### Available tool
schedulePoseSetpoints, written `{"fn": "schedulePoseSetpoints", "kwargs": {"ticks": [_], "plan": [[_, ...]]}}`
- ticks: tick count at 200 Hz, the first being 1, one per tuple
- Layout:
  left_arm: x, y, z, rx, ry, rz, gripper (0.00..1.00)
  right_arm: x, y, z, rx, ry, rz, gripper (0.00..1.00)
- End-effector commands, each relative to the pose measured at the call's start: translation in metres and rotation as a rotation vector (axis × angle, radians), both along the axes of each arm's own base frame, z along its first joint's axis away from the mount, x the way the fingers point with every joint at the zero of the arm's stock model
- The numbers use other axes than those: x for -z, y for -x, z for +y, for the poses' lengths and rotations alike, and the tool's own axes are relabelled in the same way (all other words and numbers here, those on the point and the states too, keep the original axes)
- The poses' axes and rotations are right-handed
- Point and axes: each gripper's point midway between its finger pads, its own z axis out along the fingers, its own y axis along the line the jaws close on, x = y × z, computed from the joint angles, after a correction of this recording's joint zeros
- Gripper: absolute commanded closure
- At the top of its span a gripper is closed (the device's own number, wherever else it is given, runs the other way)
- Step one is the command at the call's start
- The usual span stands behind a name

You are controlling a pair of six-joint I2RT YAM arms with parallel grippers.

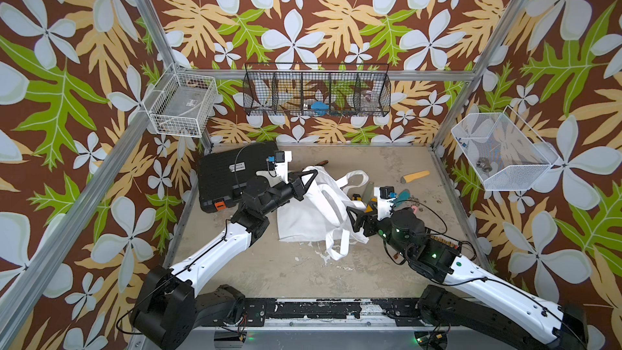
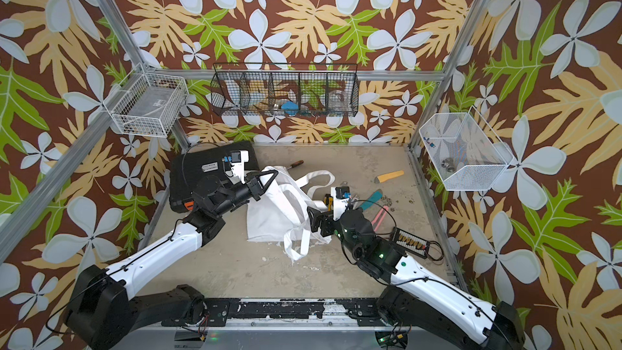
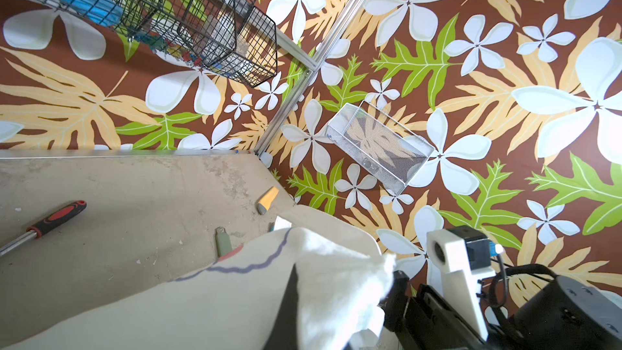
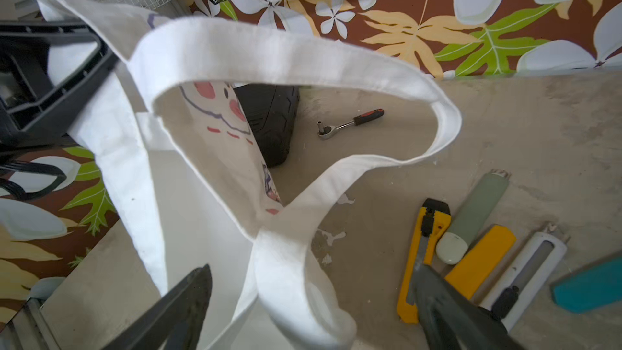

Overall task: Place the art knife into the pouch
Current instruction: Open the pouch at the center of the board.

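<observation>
left arm: stretched from its base toward the pouch [image 1: 303,220], with the wrist brought in on the pouch side nearest the black tool case [image 1: 218,176].
left pincer [image 1: 313,176]: clamped on the pouch's rim cloth, which is lifted off the worktop [image 1: 303,274].
right arm: bent at the elbow, with the wrist tipped down at the pouch's opposite side.
right pincer [image 4: 311,269]: jaws spread wide, nothing gripped.
art knife [image 4: 424,240]: yellow and black, laid flat on the worktop just beside the pouch's strap, outside the pouch.
</observation>
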Motion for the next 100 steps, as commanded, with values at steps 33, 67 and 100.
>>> {"fn": "schedulePoseSetpoints", "kwargs": {"ticks": [33,67,100], "plan": [[-0.01,0.002,0.011,-0.053,0.014,-0.019,1.0,0.047,0.019,0.002,-0.064,0.005,0.119,0.05],[-0.018,0.003,0.016,-0.071,0.031,-0.02,1.0,0.061,0.026,0.009,-0.102,-0.076,0.14,0.11],[-0.021,0.005,0.018,-0.068,0.044,-0.019,1.0,0.06,0.029,0.016,-0.135,-0.146,0.123,0.17]]}}
